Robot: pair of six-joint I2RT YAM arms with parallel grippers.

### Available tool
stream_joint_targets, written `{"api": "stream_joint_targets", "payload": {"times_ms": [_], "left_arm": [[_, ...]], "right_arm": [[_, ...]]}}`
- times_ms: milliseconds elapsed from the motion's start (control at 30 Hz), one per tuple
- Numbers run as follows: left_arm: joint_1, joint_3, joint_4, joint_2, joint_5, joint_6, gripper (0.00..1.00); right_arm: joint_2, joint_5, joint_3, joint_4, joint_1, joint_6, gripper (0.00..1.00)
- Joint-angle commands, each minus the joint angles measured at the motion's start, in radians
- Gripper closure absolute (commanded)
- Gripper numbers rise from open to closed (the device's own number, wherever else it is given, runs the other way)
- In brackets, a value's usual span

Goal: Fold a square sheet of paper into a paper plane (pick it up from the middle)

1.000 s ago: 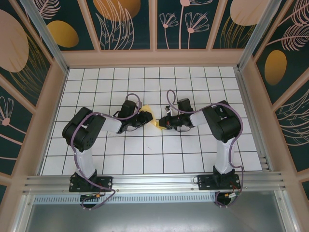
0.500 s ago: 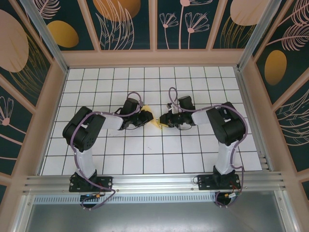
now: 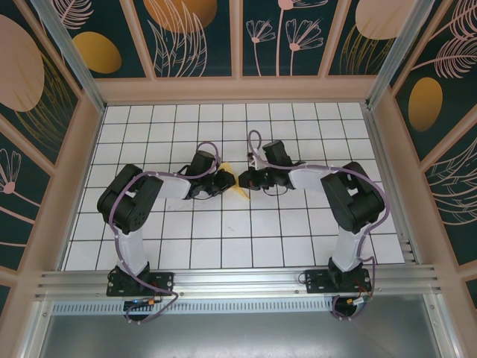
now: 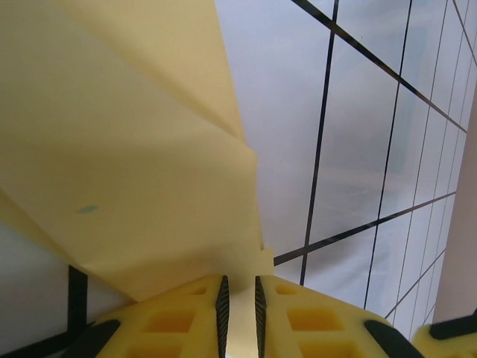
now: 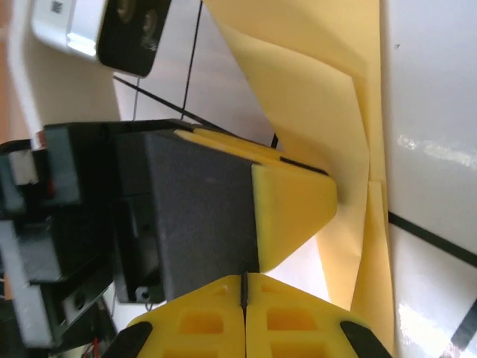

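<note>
The square sheet of paper (image 3: 240, 190) is folded into a creased yellow wedge and lies on the white grid between the two grippers at mid table. My left gripper (image 3: 226, 181) comes in from the left. In the left wrist view the paper (image 4: 134, 149) runs down into the narrow gap of the left gripper (image 4: 238, 280), which is slightly open and closing. My right gripper (image 3: 247, 180) faces it from the right, almost touching. In the right wrist view the right gripper (image 5: 244, 277) has its pads pressed together with nothing between them. Just beyond it stands a left fingertip (image 5: 294, 212), with the paper (image 5: 328, 97) to the right.
The white gridded table (image 3: 298, 239) is boxed in by wooden walls (image 3: 238, 89) at the back and sides. A metal rail (image 3: 238, 283) with the arm bases runs along the near edge. Both arms bend in towards the middle.
My right gripper has moved up and left, closer to the left gripper, and now covers more of the paper. The left gripper has stayed nearly in place, still on the paper.
</note>
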Motion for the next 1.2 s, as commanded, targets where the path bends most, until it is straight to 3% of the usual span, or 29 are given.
{"api": "stream_joint_targets", "payload": {"times_ms": [0, 300, 500, 667, 1167], "left_arm": [[0.002, 0.0, -0.071, 0.06, -0.102, 0.034, 0.82], [0.002, 0.0, -0.072, 0.062, -0.108, 0.036, 0.84], [0.002, -0.004, -0.076, 0.059, -0.115, 0.04, 0.85], [0.002, -0.004, -0.076, 0.059, -0.114, 0.042, 0.85], [0.003, -0.003, -0.078, 0.057, -0.113, 0.043, 0.85]], "right_arm": [[0.044, 0.068, 0.036, -0.082, 0.014, -0.026, 0.97], [0.08, 0.091, 0.069, -0.144, 0.032, -0.054, 0.99], [0.022, 0.141, 0.012, -0.116, 0.021, -0.045, 1.0], [-0.026, 0.114, -0.006, -0.1, 0.012, -0.055, 0.98], [0.03, 0.12, 0.056, -0.154, 0.054, -0.09, 0.97]]}}
